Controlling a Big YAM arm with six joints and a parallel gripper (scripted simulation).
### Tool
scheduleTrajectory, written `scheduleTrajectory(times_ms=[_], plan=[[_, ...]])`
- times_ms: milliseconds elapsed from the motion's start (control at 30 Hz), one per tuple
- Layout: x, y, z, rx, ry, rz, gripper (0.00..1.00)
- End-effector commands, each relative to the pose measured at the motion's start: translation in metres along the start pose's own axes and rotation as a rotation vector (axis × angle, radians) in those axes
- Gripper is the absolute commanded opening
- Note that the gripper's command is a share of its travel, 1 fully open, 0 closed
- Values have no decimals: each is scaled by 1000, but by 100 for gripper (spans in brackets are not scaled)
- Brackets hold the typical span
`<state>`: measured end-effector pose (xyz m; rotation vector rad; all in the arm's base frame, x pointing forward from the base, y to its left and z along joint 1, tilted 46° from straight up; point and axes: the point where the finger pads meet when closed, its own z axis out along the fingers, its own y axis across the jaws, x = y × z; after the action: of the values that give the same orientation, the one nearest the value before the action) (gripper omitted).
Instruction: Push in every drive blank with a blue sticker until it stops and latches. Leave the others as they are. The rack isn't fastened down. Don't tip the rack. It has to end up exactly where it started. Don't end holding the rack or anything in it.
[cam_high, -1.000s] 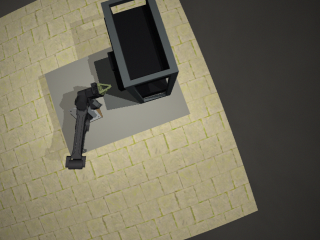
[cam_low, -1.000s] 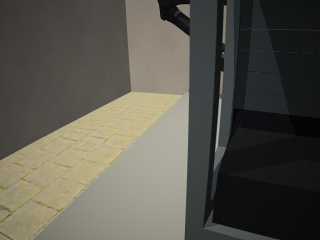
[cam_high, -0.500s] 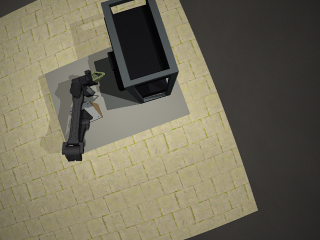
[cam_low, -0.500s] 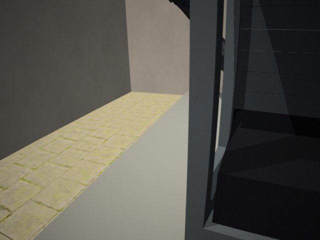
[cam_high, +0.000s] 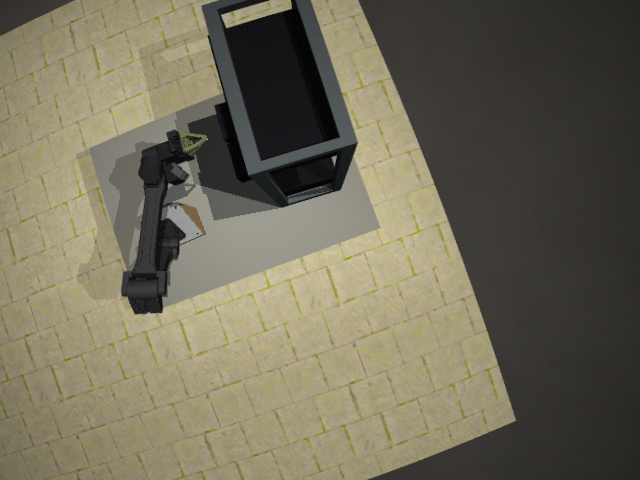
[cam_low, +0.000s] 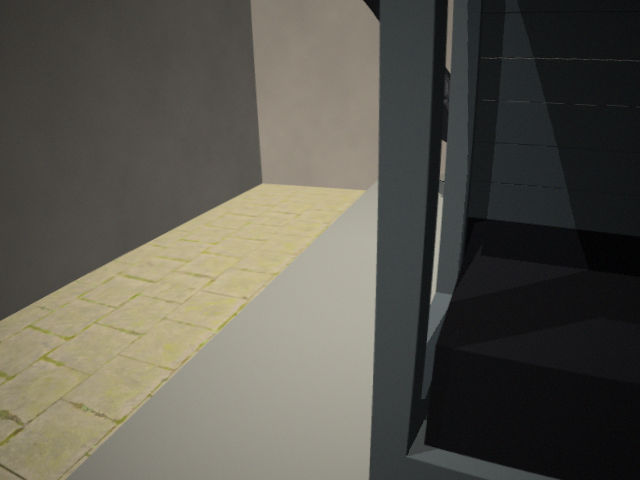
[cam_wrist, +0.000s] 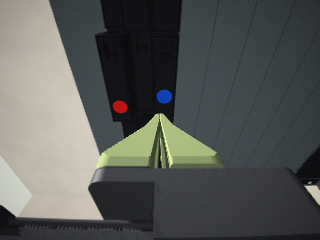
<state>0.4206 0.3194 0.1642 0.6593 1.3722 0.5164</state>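
closed gripper lined up on the blue-stickered blank

the rack (cam_high: 345, 129) stands on the grey tabletop (cam_high: 289, 237), with its drive blanks on the side facing the arm. the gripper (cam_wrist: 160, 116), fingers together on nothing, points just below the blue sticker (cam_wrist: 164, 96); a red sticker (cam_wrist: 120, 106) marks the blank two over. best to press straight and slowly, centred on the blue one, so the loose rack neither slides nor tips.
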Motion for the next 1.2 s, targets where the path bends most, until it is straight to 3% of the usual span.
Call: scheduleTrajectory(times_ms=[0,67,167,233,300,333,367,467,1167], plan=[[-3,8,43,18,-38,32,0],[-3,8,43,18,-38,32,0],[-4,7,67,17,-38,31,0],[-5,7,72,17,-38,31,0],[-5,7,72,19,-39,31,0],[7,-6,51,17,4,-10,0],[8,-6,49,16,7,-12,0],[2,3,61,13,-18,16,0],[3,14,59,2,-22,33,0]])
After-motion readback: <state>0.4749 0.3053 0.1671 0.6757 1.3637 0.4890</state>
